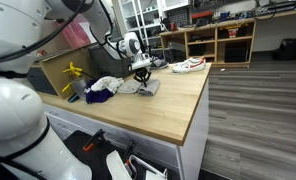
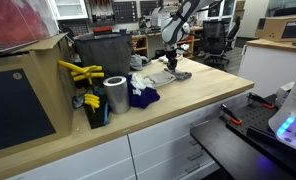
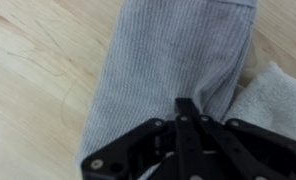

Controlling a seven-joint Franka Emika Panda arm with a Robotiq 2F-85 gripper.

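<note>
Right now your gripper (image 3: pixel 188 108) is closed tight, tips on the grey cloth (image 3: pixel 168 50) — pinched or not, you cannot tell. That cloth lies on the wooden table (image 1: pixel 163 115), beside a white cloth (image 3: pixel 273 95).

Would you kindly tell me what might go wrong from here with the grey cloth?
1. The jaws stand shut on top of the grey cloth. Any pinch looks thin, so the cloth may slip free if it is lifted.
2. The paler cloth lies against it and may be dragged along across the table.
</note>
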